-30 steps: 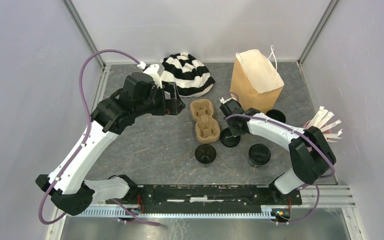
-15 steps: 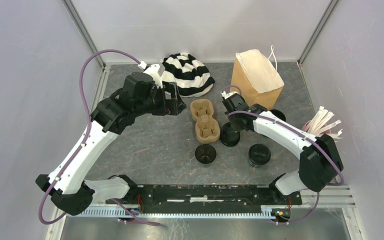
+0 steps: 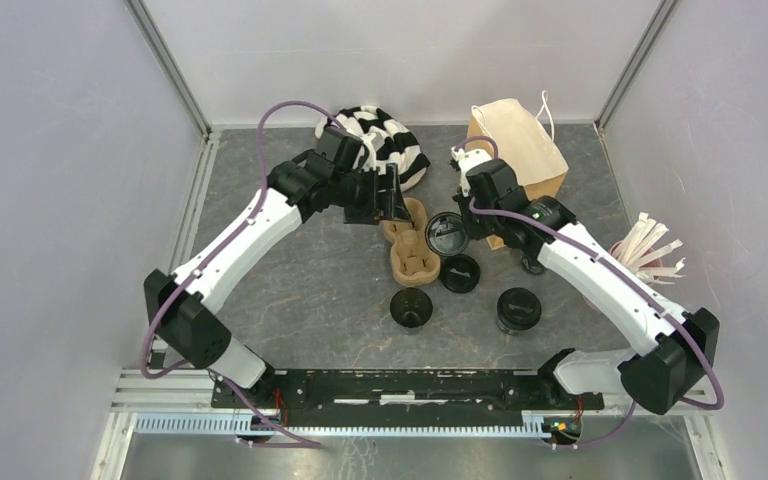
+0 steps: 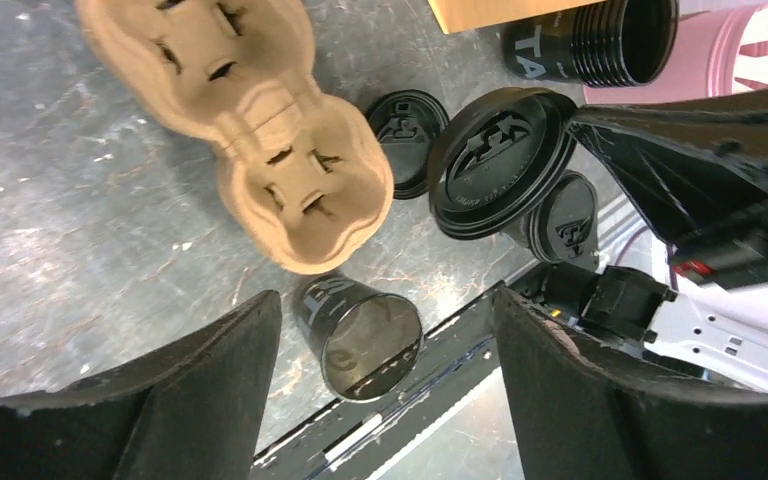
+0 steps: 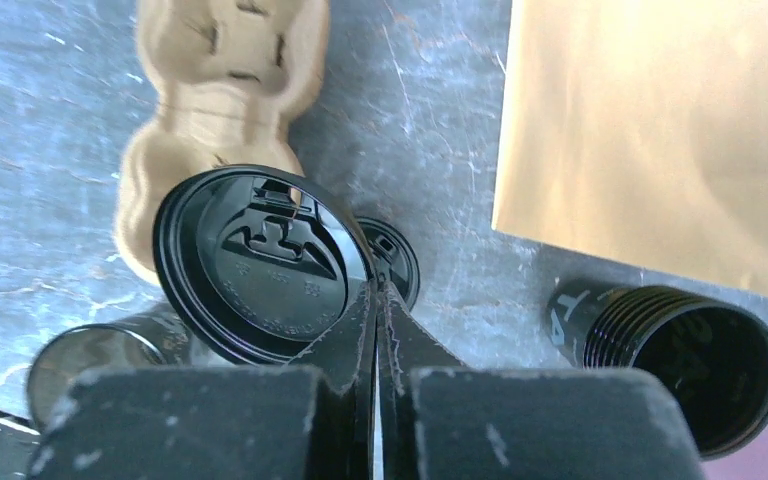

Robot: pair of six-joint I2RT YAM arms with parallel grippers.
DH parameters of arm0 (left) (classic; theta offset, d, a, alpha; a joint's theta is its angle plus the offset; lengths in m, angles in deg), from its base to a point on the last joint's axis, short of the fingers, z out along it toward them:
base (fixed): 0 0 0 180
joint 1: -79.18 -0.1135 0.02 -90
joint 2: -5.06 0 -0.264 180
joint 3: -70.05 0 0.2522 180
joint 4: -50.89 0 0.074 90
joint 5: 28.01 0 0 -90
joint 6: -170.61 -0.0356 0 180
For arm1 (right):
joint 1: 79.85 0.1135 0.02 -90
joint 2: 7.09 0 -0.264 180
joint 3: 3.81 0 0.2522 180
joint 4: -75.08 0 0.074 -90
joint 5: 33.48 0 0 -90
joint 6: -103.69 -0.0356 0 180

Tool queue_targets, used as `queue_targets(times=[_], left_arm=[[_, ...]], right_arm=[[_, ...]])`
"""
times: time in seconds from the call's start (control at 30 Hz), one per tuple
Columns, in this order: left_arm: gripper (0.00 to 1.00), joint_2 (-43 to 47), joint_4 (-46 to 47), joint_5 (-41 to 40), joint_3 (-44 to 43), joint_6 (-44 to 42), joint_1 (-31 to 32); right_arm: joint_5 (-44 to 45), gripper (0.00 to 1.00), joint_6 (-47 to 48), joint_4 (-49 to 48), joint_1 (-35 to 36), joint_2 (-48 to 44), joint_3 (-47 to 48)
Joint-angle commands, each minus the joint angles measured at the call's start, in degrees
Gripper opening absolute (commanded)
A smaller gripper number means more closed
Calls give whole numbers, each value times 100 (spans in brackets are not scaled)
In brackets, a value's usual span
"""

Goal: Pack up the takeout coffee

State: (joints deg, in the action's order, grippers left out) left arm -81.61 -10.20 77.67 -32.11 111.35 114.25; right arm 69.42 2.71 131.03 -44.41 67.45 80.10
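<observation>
Nearest the arm bases, an open coffee cup (image 3: 411,307) stands on the grey table (image 3: 290,290) just short of the carrier's near end. A lidded coffee cup (image 3: 518,310) stands to its right, well apart. Neither has moved in the past second. A loose lid (image 3: 460,273) lies flat just right of the brown cardboard carrier (image 3: 412,258), also unmoved.

The right gripper (image 5: 375,295), which was low over that spot a second ago, now hangs higher and farther back. Its jaws are pinched tight on the rim of a held lid (image 3: 447,232), which hangs tilted beside the carrier's far cup well.

The left gripper (image 4: 385,300) has swung in from the left side and now hovers over the carrier's far end. Its fingers are spread wide and hold nothing.

Farther right, a stack of black cups stands upright near a pink cup (image 4: 705,55). The paper bag (image 3: 520,150) and the striped hat (image 3: 400,150) sit at the far edge, unchanged.
</observation>
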Motion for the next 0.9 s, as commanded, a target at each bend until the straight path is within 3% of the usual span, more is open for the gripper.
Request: queue_targets(times=[0.0,0.23,0.43,0.7,0.87], left_arm=[[82,-161,832,818,56,467,-9],[64,-405,1004,603,47,632,120],[54,-674,976,106,-59,607,276],[35,-1144,788,-97,-466,421,272],[29,-1251,732,-167,-565,350,272]], right_arm=[[-338,0,119,-11,-22,-27,517],[-410,0,85,114,-20,277,1018],[-502,0,72,86,-20,441,1183],[-584,0,42,-2,-20,518,1204],[-608,0,43,-27,-23,537,1194]])
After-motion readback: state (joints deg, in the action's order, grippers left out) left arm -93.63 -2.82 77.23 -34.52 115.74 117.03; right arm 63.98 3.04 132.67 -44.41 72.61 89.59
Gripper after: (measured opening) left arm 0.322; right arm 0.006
